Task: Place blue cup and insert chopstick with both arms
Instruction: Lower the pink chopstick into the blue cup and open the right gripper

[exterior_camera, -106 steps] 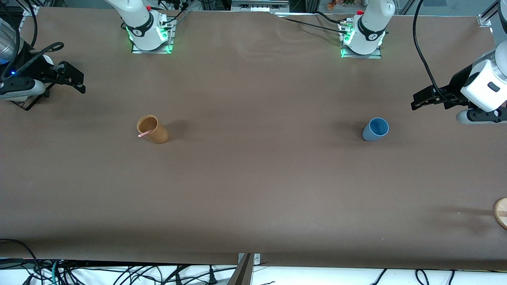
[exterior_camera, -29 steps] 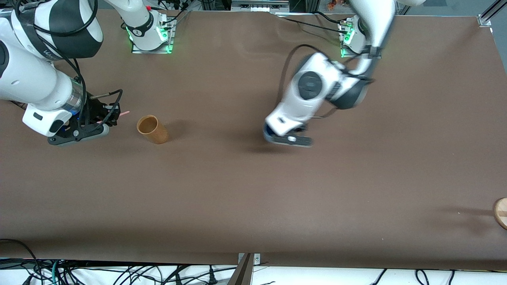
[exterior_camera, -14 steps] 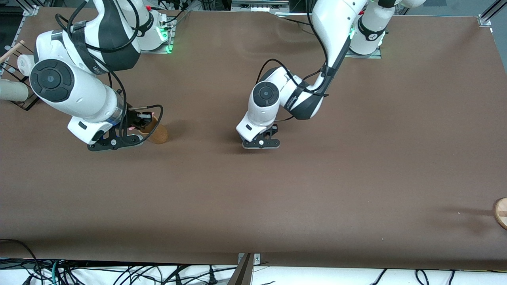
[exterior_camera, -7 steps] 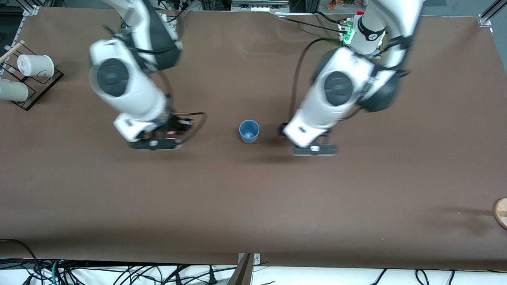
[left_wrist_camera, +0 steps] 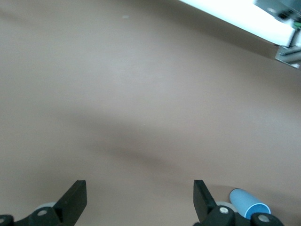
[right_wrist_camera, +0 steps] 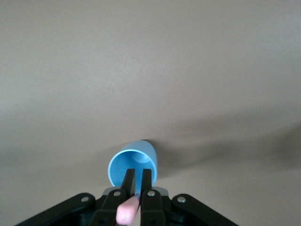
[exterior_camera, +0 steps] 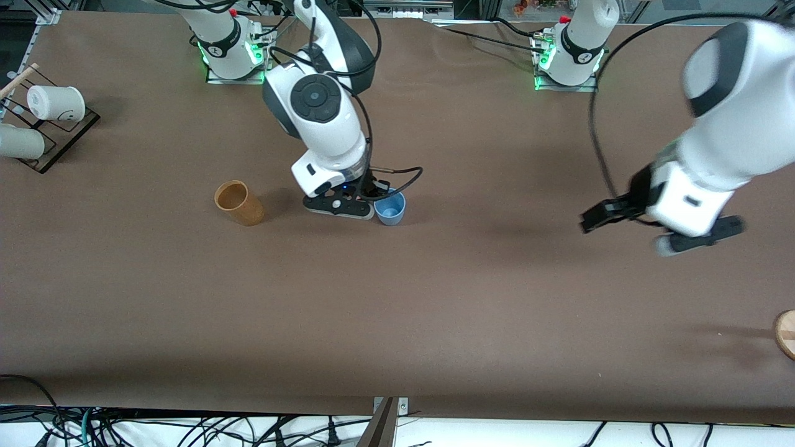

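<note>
Centre of front view: right gripper (exterior_camera: 372, 197) over blue cup (exterior_camera: 390, 209), pinching chopstick (right_wrist_camera: 128, 210); brown cup (exterior_camera: 238, 202) beside. Right edge: left gripper (exterior_camera: 597, 216) spread wide, empty.

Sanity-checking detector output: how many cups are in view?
4. The blue cup stands mid-table under the right gripper; the brown cup beside it toward the right arm's end; two white cups on the rack at that end's edge.
</note>
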`<control>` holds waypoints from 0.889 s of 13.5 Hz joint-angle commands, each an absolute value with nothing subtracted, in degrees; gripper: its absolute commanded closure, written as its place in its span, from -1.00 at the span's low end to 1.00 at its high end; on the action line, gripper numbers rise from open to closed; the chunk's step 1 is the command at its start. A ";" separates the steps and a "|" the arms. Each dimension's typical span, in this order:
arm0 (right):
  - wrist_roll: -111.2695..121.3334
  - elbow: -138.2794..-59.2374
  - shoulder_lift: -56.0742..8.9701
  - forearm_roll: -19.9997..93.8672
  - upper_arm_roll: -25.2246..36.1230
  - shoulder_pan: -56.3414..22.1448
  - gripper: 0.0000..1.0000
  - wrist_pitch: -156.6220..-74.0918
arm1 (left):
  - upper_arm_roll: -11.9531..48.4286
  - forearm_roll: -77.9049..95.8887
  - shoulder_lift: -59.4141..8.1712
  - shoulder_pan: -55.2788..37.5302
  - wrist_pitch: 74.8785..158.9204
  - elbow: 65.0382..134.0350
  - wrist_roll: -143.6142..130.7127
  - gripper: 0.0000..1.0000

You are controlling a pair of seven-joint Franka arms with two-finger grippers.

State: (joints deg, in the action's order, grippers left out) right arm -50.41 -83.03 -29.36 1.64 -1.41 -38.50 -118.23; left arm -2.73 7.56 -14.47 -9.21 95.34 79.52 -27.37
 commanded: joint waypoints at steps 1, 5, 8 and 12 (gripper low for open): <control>-53.00 -80.77 -30.85 0.70 -0.79 -39.29 1.00 -119.53 | -1.93 8.26 -11.60 -4.49 92.11 81.38 -24.36 -1.00; -53.09 -80.33 -31.63 0.01 -0.79 -39.29 1.00 -120.23 | -1.50 4.57 -10.55 -4.13 89.83 82.00 -24.00 -1.00; -53.17 -80.33 -33.92 -2.11 -0.79 -40.51 0.52 -121.90 | -0.53 1.86 -10.37 -3.26 89.91 81.83 -6.31 -1.00; -52.56 -80.33 -33.75 -2.11 -0.70 -40.34 -0.99 -121.56 | -0.53 2.46 -7.13 -1.67 89.91 83.49 2.64 -1.00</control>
